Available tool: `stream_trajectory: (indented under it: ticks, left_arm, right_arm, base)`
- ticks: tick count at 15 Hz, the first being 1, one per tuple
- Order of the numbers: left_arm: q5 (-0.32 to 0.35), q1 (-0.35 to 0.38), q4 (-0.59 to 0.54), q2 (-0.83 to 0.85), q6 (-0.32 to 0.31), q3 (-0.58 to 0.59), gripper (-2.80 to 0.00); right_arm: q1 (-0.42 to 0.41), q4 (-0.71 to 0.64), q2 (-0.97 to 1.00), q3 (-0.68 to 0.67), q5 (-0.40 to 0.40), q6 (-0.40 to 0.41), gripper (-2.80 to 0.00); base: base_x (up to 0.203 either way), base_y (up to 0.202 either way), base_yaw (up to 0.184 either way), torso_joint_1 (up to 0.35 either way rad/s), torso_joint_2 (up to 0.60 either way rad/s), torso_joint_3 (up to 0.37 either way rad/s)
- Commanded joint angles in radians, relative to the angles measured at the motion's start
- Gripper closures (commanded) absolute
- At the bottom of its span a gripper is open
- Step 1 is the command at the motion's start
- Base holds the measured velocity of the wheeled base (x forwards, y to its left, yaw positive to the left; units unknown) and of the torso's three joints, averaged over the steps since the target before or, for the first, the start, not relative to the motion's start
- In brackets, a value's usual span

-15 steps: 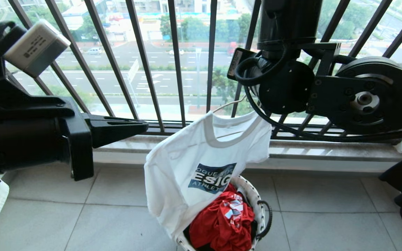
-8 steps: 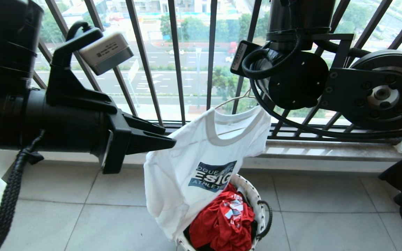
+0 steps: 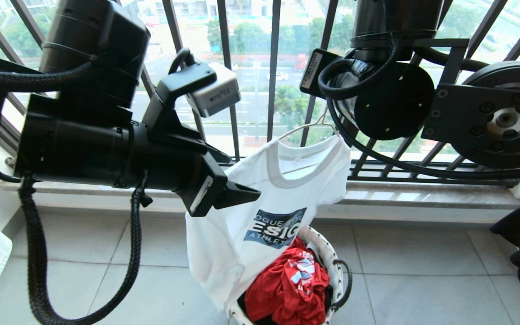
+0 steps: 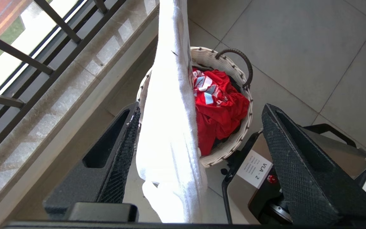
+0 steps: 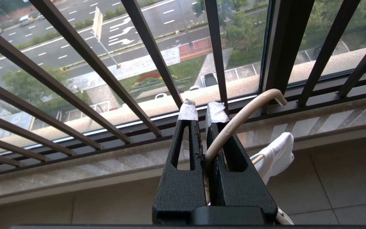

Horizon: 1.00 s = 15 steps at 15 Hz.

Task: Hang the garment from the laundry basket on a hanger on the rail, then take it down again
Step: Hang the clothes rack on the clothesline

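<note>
The white T-shirt point(image 3: 260, 216) is on the thin hanger point(image 3: 303, 128), and it hangs right above the laundry basket point(image 3: 332, 266), with its bottom edge dipping down to the basket. A red garment point(image 3: 291, 284) lies inside the basket. The right gripper point(image 5: 202, 117) is pressed together on the hanger's neck, just under the hook, and holds the shirt up in front of the window railing point(image 3: 228, 81). The rail for hanging is not in any picture. So the shirt looks dressed on the hanger or close to it, but hanging it on the rail and taking it down again seem to be left.

The left gripper point(image 4: 199, 149) is beside the shirt, on the side away from the basket's handle. Its fingers are spread wide, with the shirt's side edge between them. One finger seems to be just touching the cloth, but nothing is pinched.

A second ago this gripper was pressed shut and well away from the shirt. Since then it has come across to the shirt and opened up. The shirt, the basket and the right gripper have hardly moved.
</note>
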<state>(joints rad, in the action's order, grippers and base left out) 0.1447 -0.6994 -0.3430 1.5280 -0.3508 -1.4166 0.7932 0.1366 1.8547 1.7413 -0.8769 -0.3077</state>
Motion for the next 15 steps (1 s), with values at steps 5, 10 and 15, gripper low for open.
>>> stream_trajectory:
  ticks: [5, 10, 15]
  left_arm:
    - [0.002, -0.001, 0.006, 0.092, -0.022, -0.05, -2.8]
    - [-0.003, -0.001, 0.006, 0.156, -0.019, -0.124, -2.8]
    - [-0.004, -0.002, 0.008, 0.176, -0.022, -0.145, -2.8]
  right_arm:
    - [0.003, 0.001, -0.026, -0.014, 0.023, -0.002, 0.0]
    - [0.006, 0.003, -0.038, -0.028, 0.047, -0.002, 0.0]
    - [0.012, 0.003, -0.042, -0.029, 0.049, -0.002, 0.0]
  base:
    - [0.0, 0.0, 0.0, 0.0, 0.0, 0.0]
    - [0.0, 0.0, 0.0, 0.0, 0.0, 0.0]
    - [0.0, 0.0, 0.0, 0.0, 0.0, 0.0]
